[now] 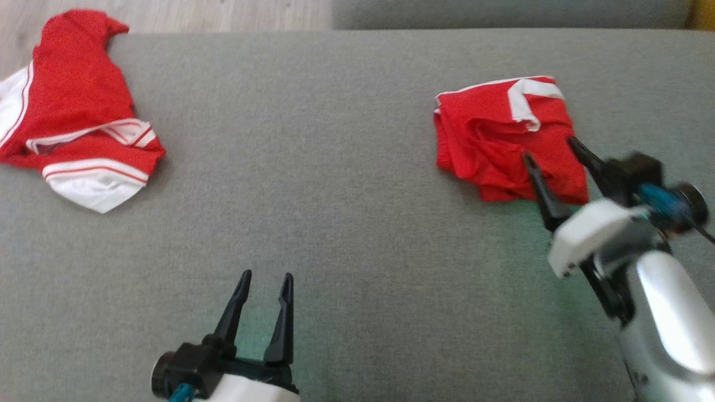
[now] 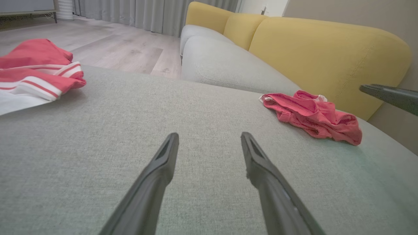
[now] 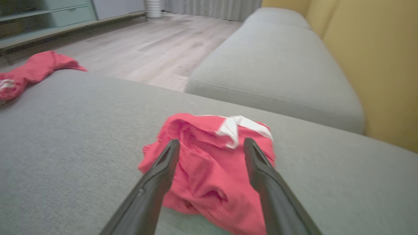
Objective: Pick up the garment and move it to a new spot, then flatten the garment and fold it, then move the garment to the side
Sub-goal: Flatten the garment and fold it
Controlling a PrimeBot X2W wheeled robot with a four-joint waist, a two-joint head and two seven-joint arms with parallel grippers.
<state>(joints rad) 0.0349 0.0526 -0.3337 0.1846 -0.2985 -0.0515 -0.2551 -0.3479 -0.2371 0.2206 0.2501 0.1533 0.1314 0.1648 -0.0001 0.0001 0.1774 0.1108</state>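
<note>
The right pincer [image 1: 550, 149] is spread wide open, and nothing is gripped in it. Its two dark fingers are seen over the near edge of the small red garment [image 1: 491, 134], one toward each side of it. In the right wrist view, red cloth is seen in the gap between the fingers. It cannot be told if the fingertips touch the cloth.

The garment is bunched into a small lumpy heap, and a white strip is shown at its far edge. It is laid on the right part of the grey sofa seat [image 1: 335, 167].

The left pincer [image 1: 267, 275] is spread wide open too, and nothing is gripped in it. It is seen low down near the middle of the seat, with bare grey cloth in front of it. It is placed well apart from the small red garment.

A second garment [image 1: 72, 106], red with white bands, is crumpled at the far left of the seat, well apart from both pincers.

Past the seat, another grey cushion [image 2: 222, 62] and a yellow sofa back [image 2: 326, 49] are seen. A wooden floor [image 2: 114, 49] and grey curtains [image 2: 130, 13] are seen behind them.
</note>
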